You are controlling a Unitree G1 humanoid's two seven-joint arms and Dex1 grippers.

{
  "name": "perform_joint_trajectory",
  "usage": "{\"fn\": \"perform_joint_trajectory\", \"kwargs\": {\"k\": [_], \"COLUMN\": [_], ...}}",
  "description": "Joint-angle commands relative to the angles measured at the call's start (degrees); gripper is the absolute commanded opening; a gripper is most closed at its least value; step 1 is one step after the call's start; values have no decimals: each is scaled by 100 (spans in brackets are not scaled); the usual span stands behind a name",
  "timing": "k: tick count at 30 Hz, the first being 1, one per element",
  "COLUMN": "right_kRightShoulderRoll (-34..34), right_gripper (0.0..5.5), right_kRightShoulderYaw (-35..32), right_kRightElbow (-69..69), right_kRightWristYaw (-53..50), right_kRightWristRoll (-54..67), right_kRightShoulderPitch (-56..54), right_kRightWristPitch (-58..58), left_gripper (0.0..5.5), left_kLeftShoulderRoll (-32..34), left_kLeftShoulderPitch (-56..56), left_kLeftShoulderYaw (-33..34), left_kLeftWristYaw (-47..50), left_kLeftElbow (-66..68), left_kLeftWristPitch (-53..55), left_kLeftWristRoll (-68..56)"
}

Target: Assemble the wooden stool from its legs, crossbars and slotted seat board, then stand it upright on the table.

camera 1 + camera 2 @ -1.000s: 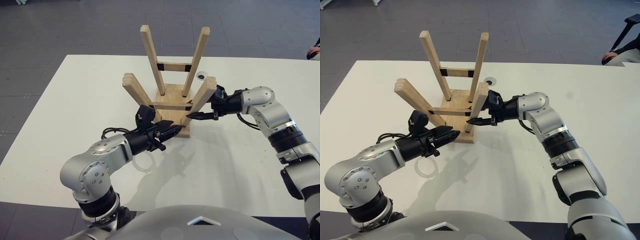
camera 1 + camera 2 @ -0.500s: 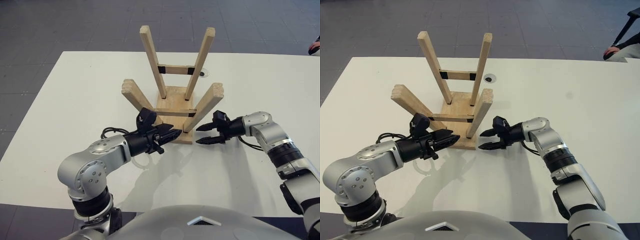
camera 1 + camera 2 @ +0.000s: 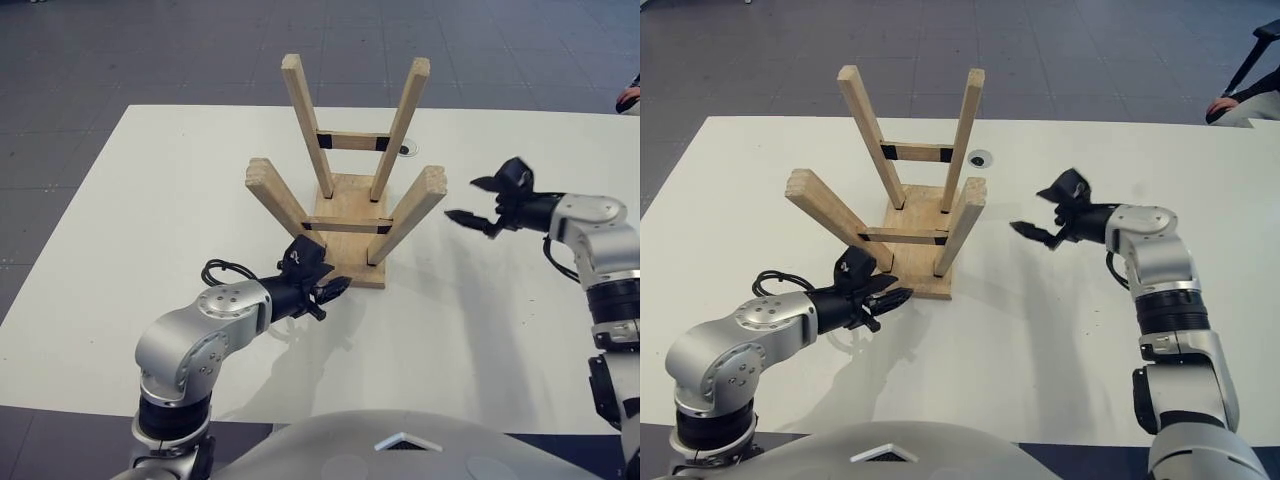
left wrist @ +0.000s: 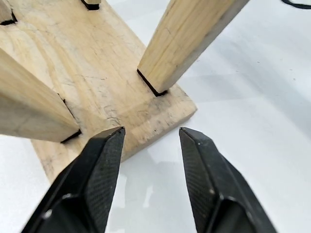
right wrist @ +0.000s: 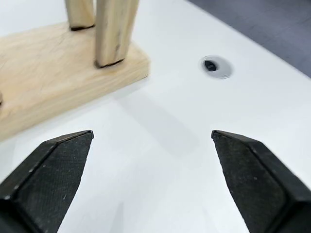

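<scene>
My right gripper (image 3: pixel 462 198) has swung away from the near right leg (image 3: pixel 405 218) and now hangs well off to the right, its fingers spread wide, holding nothing. My left gripper (image 4: pixel 150 133) has moved down a little. Its fingers are parted, just off the front corner of the slotted seat board (image 4: pixel 97 73), gripping nothing. The pale wooden stool (image 3: pixel 345 200) stands upside down on the white table (image 3: pixel 150 200), legs up and crossbars (image 3: pixel 350 140) in place. Assembly looks done to me; turning it upright remains

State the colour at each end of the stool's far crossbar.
Black; the left eye view shows the far crossbar best.
</scene>
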Motion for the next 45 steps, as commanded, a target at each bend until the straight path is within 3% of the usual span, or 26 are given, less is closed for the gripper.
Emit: {"fn": "perform_joint_trajectory", "kwargs": {"k": [1,5,10,20,28,33,35,36,38,40,41,43,45], "right_kRightShoulderRoll": [332,1063,2086,2255,1958,2168,2035,1975,1628,576,125,-250,-168], "right_gripper": [449,449,449,449,449,449,449,449,449,449,449,449,449], "right_kRightShoulderYaw": [-329,-1133,-2241,-2208,-1446,-2291,-2386,-2120,-887,786,1274,1433,1068], "right_kRightElbow": [-1314,-2719,-3654,-4622,-4633,-3877,-3756,-3879,-4427,-4927,-4933,-4578,-4213], "right_kRightWristYaw": [-659,-1740,-3303,-5188,-5500,-5805,-5864,-5858,-5513,-4532,-4162,-3812,-3751], "right_kRightWristRoll": [322,1315,3289,5922,6055,5754,5945,6075,6211,5307,4756,4080,3858], "right_kRightShoulderPitch": [223,-77,-1061,-929,-836,-2677,-2781,-2359,-806,783,1304,1812,1617], "right_kRightWristPitch": [782,1974,3146,4208,3954,2188,2093,2403,3420,3937,3865,3485,3128], "left_gripper": [211,211,211,211,211,211,211,211,211,211,211,211,211], "left_kLeftShoulderRoll": [-596,-786,-451,-295,-280,-306,-321,-326,-333,-330,-327,-319,-323], "left_kLeftShoulderPitch": [14,-56,-194,-59,-99,-104,-99,-94,-68,-90,-110,-113,-69], "left_kLeftShoulderYaw": [-310,-647,-1386,-1905,-1924,-1947,-1933,-1928,-1914,-1887,-1875,-1837,-1827], "left_kLeftWristYaw": [528,873,1185,1060,963,921,917,917,917,889,872,855,862], "left_kLeftElbow": [24,266,877,1436,1528,1540,1535,1532,1499,1500,1511,1504,1485], "left_kLeftWristPitch": [-181,-339,-699,-1177,-1214,-1213,-1206,-1203,-1185,-1168,-1163,-1149,-1150], "left_kLeftWristRoll": [220,511,1245,1724,1786,1826,1830,1831,1826,1833,1835,1832,1836]}}
